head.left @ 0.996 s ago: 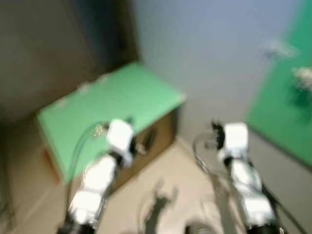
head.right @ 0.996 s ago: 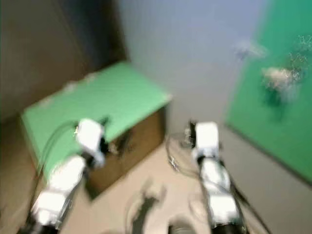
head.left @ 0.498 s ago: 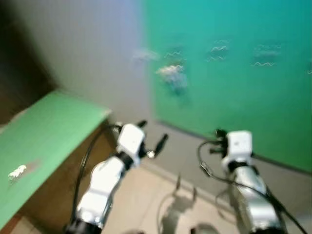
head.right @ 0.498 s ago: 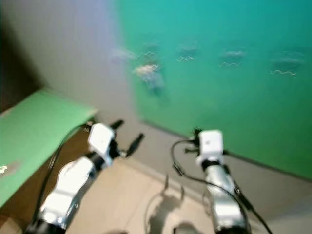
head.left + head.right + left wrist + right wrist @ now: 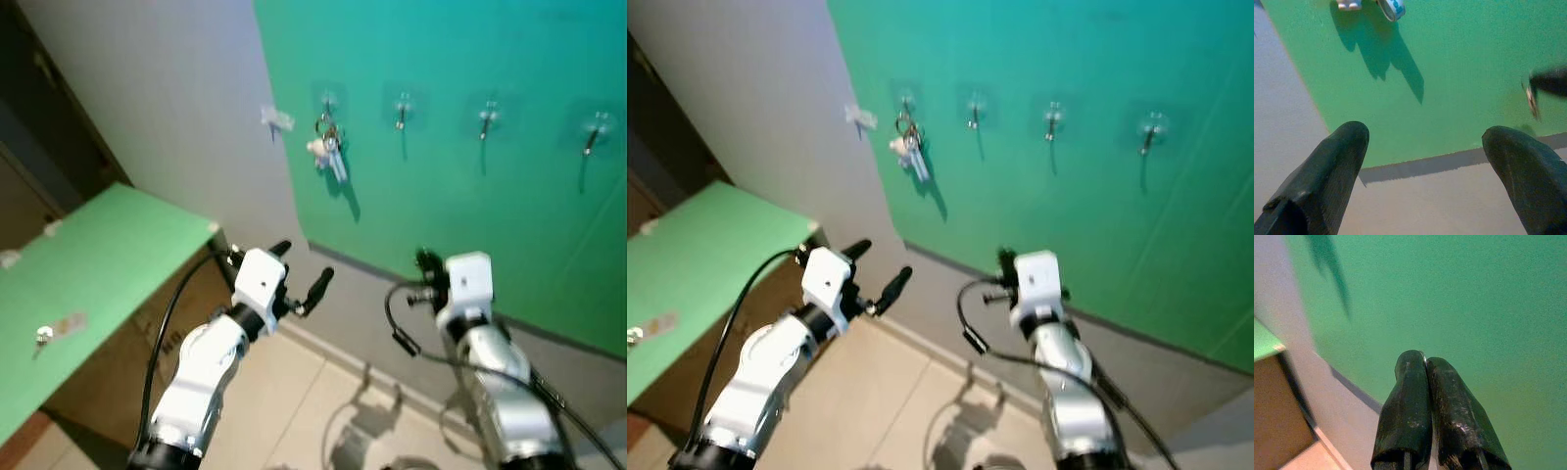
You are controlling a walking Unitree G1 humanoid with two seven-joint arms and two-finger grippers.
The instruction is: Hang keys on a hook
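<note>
Camera has swung since the earlier frames: the green panel with its hooks now fills the upper right of the head views and is sharp, and the green-topped cabinet has slid to the lower left; that is view motion, not the things moving. Left gripper (image 5: 297,277), centre-left of the frame, has its two long black fingers (image 5: 1327,166) spread wide with nothing between them, pointed at the panel below the keys. Right gripper (image 5: 1430,411), lower centre-right in the head view, has its fingers pressed together on a small metal piece, aimed at bare green wall. Bunch of silver keys on a ring with a small white fob (image 5: 327,152) hangs on the leftmost clear adhesive metal hook (image 5: 327,101), upper centre of the frame, but it hung there in the earlier frames too, so my read is the hanging is still to come. Three more clear hooks (image 5: 485,116) run in a row to the right, all bare. A small white tag (image 5: 277,119) sticks to the grey wall (image 5: 167,108) just left of the green backdrop panel (image 5: 490,215). On the green-topped wooden cabinet (image 5: 108,264), lower left, lie a small metallic item (image 5: 42,335) and a pale strip beside it; can't tell what they are. Blue print on the white piece beside the fob in the left wrist view is cropped, unreadable.
</note>
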